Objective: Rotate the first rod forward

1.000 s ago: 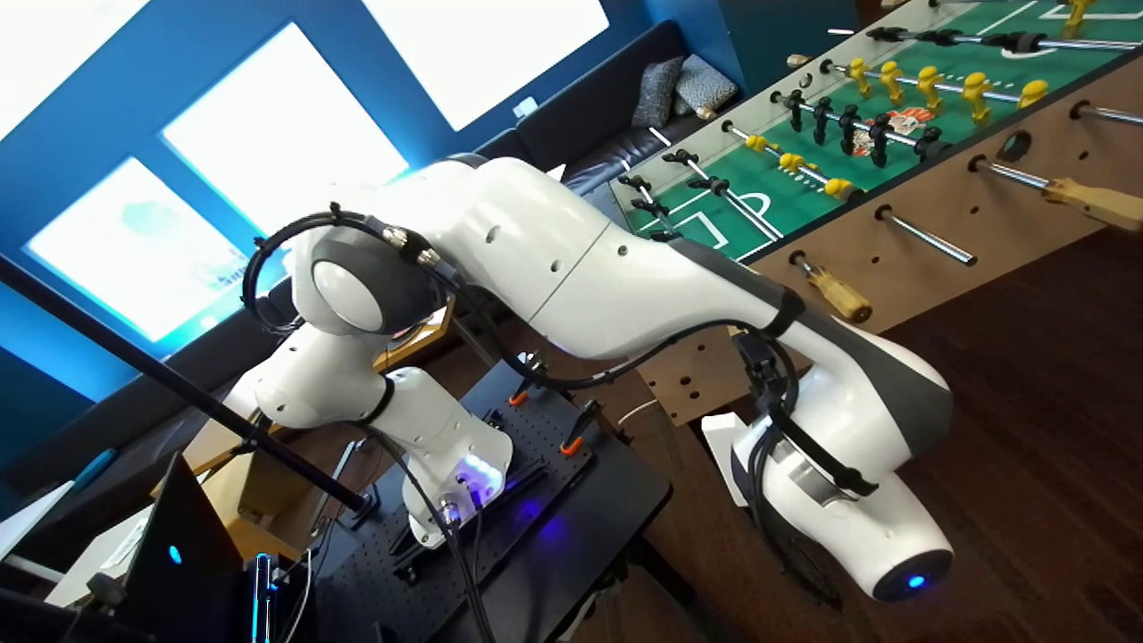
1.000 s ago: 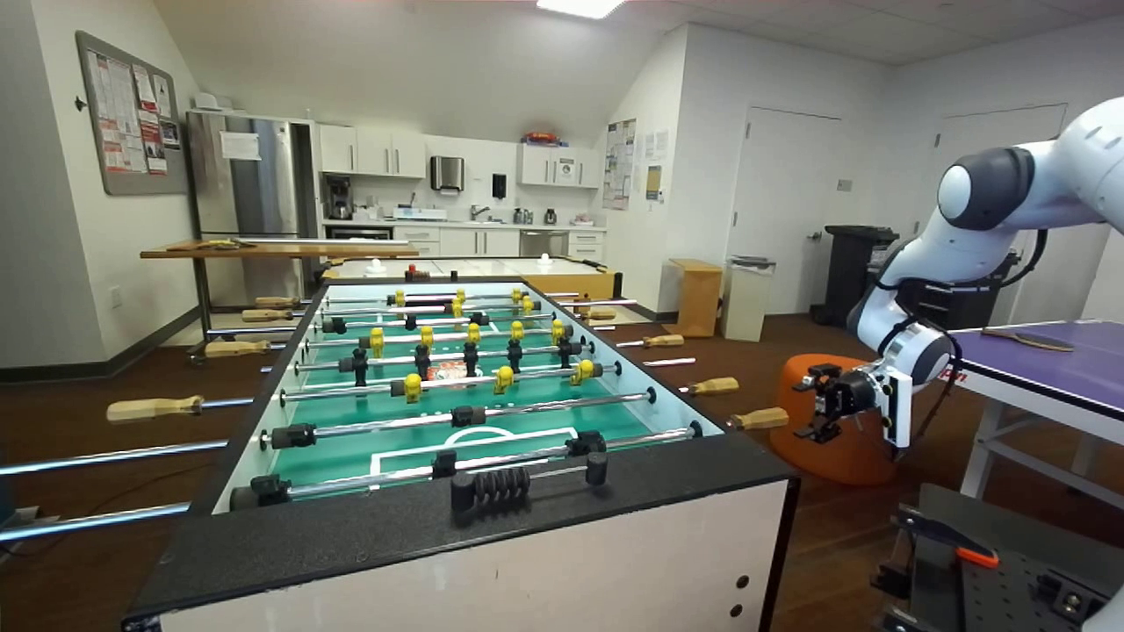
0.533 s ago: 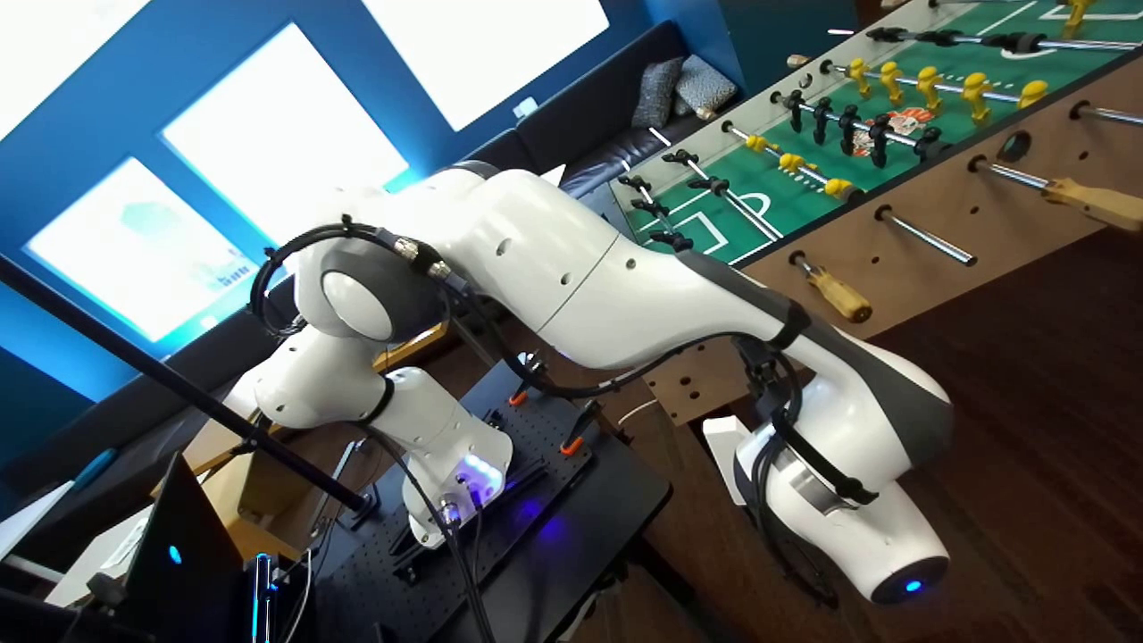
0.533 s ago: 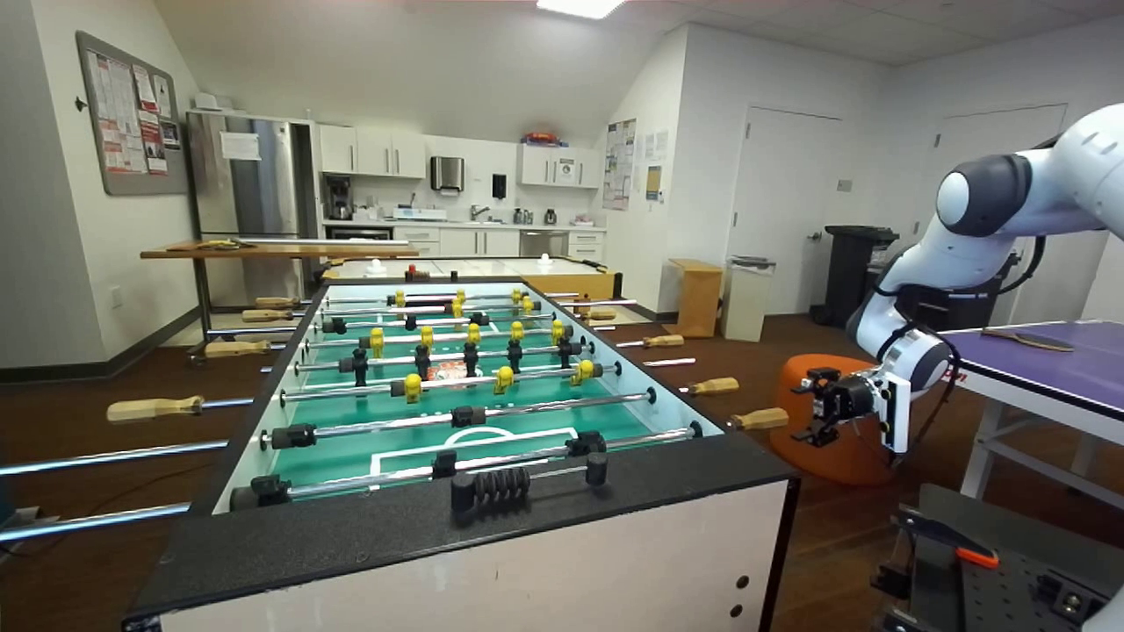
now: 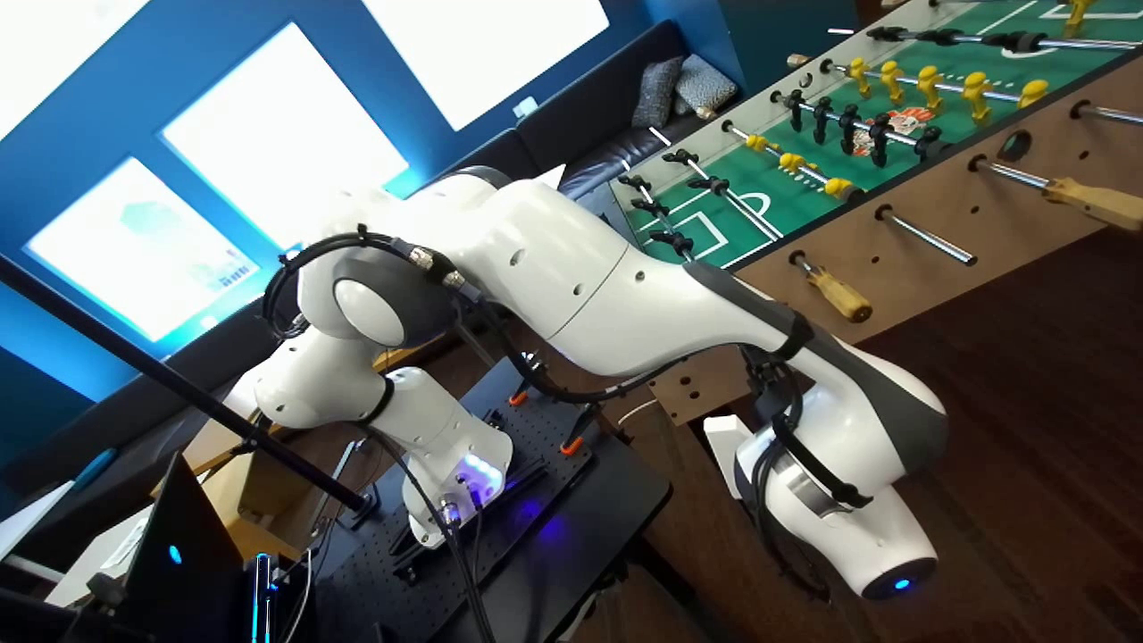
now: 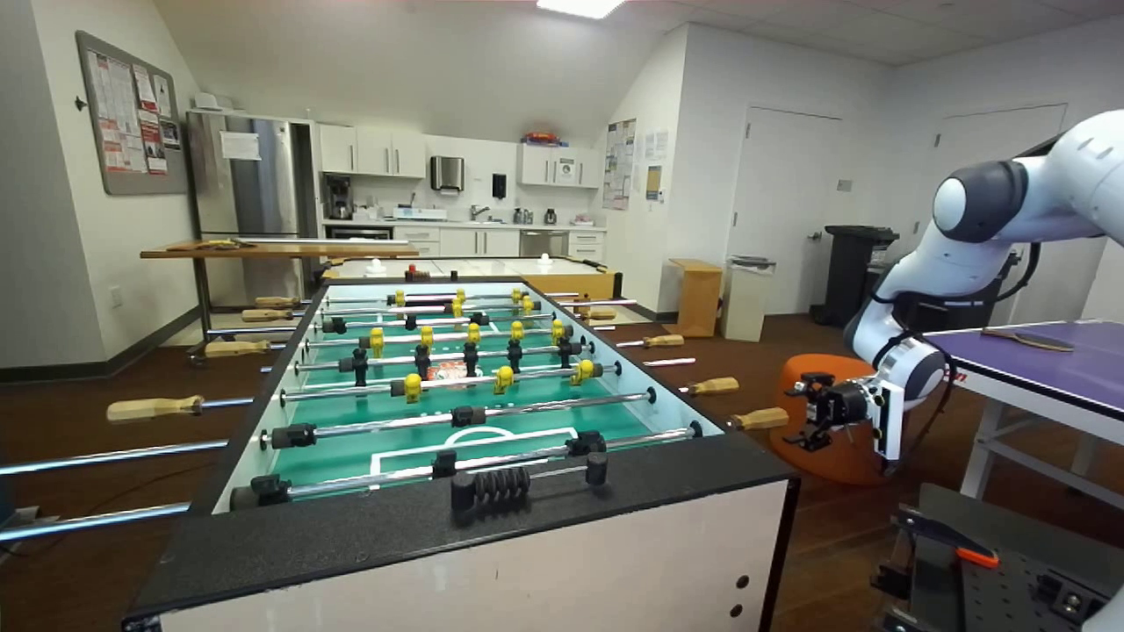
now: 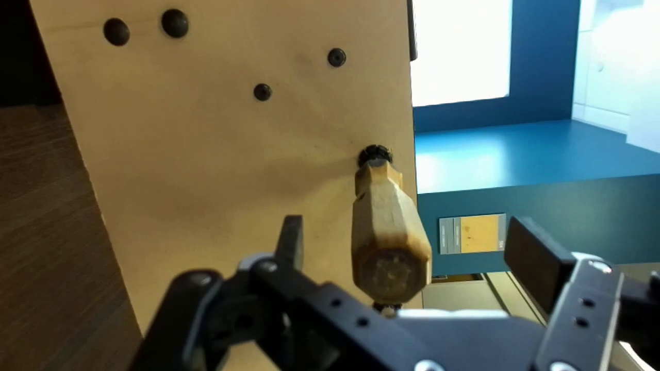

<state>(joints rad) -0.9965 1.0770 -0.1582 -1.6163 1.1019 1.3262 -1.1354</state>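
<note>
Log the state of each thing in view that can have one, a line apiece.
Black metal gripper: open, holding nothing.
Faceted pale wooden handle: ungripped, between the fingers in the wrist view.
Silver metal first rod: rotation hard to judge.
Five black foosball figures: upright, feet down.
Five yellow foosball figures: upright, heads up.
Tall steel refrigerator: shut.
White rectangular door: shut.
White rectangular ceiling light: lit.
Round robot base lights: lit.
</note>
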